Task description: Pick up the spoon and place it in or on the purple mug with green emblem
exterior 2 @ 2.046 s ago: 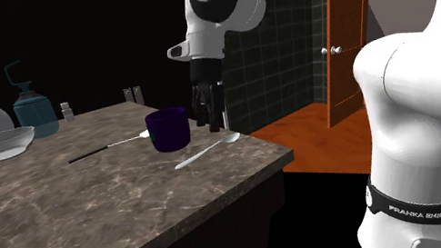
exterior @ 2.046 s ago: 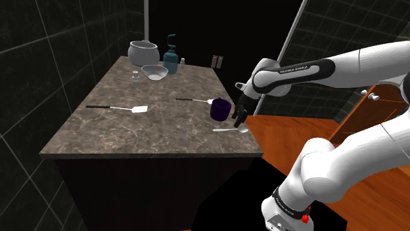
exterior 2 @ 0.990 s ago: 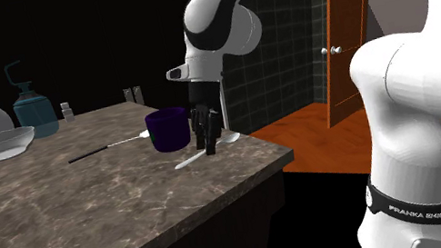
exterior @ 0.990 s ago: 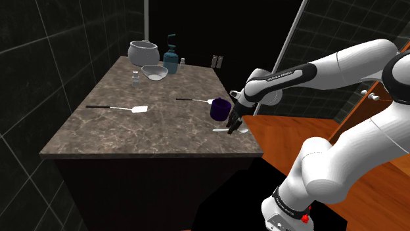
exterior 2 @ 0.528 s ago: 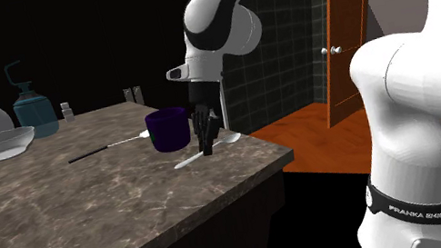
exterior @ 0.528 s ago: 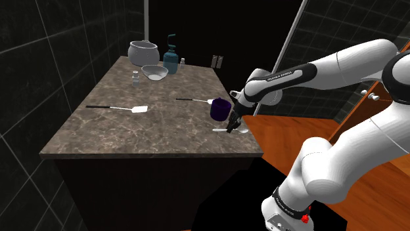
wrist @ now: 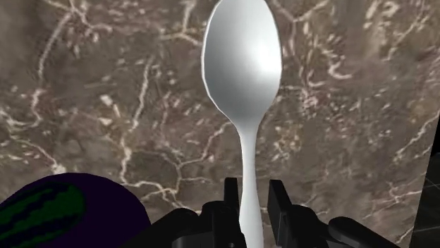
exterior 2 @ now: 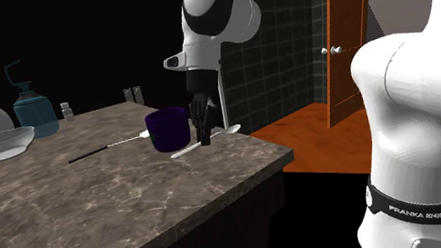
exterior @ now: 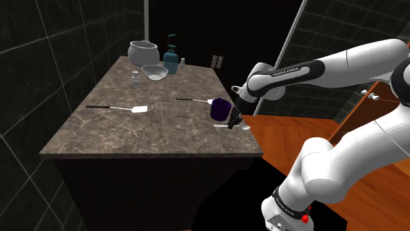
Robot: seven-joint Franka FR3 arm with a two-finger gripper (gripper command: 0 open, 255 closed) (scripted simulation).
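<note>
— So, where is the spoon (wrist: 242,63) right now?

— Just beside the purple mug (exterior: 220,108), on the side toward the countertop's (exterior: 131,131) corner. The wrist view shows its bowl pointing away from the hand, over the brown veined marble.

— And the gripper (wrist: 250,194)?

— Clenched on the spoon's handle. Both black fingers (wrist: 230,191) press against the thin stem from either side, with the mug's dark rim close beside them.

— Is the spoon off the surface?

— In the second exterior view the spoon (exterior 2: 229,130) lies nearly level in the gripper (exterior 2: 204,136), very low beside the mug (exterior 2: 168,129). It seems just clear of the marble, though I cannot say for sure.

— What else is near the mug?

— A long-handled utensil (exterior: 194,100) lies behind it, its pale end nearly at the mug. A white spatula (exterior: 131,109) sits well apart from the mug, toward the shoulder view's left. Farther beyond the mug, at the counter's far end, stand a shallow bowl (exterior: 155,72), a grey pot (exterior: 143,51) and a blue-green bottle (exterior: 171,59).
</note>
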